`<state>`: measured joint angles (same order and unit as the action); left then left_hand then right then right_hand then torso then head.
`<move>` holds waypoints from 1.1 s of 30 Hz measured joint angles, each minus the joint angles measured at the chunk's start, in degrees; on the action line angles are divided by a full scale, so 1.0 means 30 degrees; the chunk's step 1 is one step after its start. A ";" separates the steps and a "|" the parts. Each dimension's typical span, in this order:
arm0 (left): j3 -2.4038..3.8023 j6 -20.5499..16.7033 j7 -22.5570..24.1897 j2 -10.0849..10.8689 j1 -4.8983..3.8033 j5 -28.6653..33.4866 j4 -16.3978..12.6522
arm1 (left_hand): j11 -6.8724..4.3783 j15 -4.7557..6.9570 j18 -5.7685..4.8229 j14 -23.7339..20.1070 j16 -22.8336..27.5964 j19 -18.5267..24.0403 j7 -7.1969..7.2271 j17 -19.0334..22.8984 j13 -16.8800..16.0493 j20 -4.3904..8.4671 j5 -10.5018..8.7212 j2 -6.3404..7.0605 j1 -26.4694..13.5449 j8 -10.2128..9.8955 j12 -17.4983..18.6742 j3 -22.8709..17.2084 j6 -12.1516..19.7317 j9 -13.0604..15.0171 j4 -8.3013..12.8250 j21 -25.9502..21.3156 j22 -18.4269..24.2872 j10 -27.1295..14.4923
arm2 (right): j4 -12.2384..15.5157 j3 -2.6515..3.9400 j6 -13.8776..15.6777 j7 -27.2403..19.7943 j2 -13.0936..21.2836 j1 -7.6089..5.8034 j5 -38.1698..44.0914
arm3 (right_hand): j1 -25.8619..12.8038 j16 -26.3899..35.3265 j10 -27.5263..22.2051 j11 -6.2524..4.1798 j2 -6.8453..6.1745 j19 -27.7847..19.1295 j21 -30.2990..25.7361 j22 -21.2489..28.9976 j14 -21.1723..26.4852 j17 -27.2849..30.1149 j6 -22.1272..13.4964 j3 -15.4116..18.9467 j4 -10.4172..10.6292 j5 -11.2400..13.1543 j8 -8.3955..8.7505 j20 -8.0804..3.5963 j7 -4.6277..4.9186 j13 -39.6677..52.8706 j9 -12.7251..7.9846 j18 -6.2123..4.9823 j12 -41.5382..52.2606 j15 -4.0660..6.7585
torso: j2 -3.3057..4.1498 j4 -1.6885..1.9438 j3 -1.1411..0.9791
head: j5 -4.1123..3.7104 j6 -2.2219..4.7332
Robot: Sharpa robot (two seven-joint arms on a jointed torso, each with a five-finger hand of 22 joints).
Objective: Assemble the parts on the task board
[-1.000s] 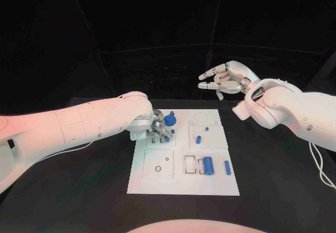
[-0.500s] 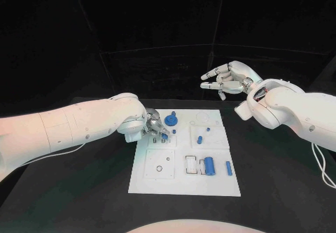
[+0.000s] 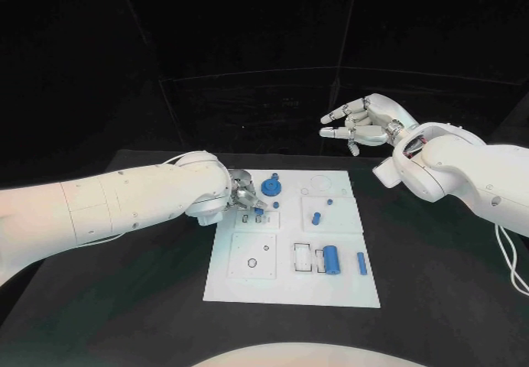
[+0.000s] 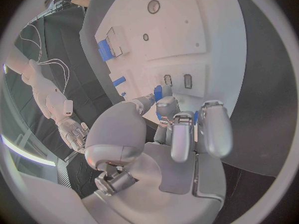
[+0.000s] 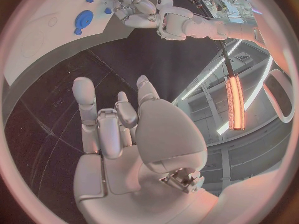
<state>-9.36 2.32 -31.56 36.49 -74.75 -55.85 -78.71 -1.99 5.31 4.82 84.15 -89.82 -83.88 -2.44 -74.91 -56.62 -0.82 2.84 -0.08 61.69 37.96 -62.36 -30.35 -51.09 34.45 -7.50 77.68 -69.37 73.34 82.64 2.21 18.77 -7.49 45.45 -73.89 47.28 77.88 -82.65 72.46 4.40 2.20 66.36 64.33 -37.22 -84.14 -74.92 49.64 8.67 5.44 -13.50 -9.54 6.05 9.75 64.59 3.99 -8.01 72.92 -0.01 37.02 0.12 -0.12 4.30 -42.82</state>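
The left hand was low over the far left part of the task board, its fingers pinching a small blue part whose long axis ran out from the fingertips toward the board, just above two small dark slots. In the head view this part showed as a blue speck at the fingertips. Beside the hand sat a round blue part. Further right, a short blue peg stood upright on the board. Nearer the robot, a blue cylinder and a slim blue bar lay parallel, long axes running near to far. The right hand hung raised beyond the bench, fingers apart, holding nothing.
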 measured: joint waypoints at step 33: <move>-0.0009 -0.1116 0.0036 0.0231 0.0743 -0.2272 -0.0397 | -0.0018 -0.0002 0.0001 -0.0001 0.0000 0.0002 -0.0012 0.0000 -0.0126 -0.0003 -0.0067 0.0269 -0.0318 0.0076 -0.0144 -0.0408 -0.0008 0.0064 0.0263 0.0070 -0.0231 0.0156 | -0.0034 -0.0002 0.0002 0.0181 -0.0002 0.0000 0.0068 | -0.0001 -0.0001 0.0001 0.0000 -0.0001 0.0000 0.0000 -0.0004 0.0000 0.0005 0.0000 -0.0001 0.0000 0.0000 0.0000 0.0000 0.0000 0.0005 0.0000 0.0001 0.0000 -0.0001 | 0.0011 -0.0046 0.0002 | 0.0071 -0.0108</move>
<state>-9.39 -1.03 -31.45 37.18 -72.52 -62.67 -79.91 -2.04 5.31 4.82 84.14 -89.82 -83.87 -2.48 -74.91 -57.00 -0.83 2.64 0.73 60.74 38.19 -62.79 -31.57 -51.11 34.64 -6.71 77.89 -70.06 73.81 82.54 2.21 18.77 -6.94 45.44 -73.89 47.48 77.87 -82.65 72.46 4.40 2.20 66.36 64.33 -37.23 -84.14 -74.91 49.64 8.66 5.44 -13.50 -9.54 6.05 9.75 64.61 3.99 -8.01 72.92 -0.01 37.05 -0.02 -0.12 4.52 -43.15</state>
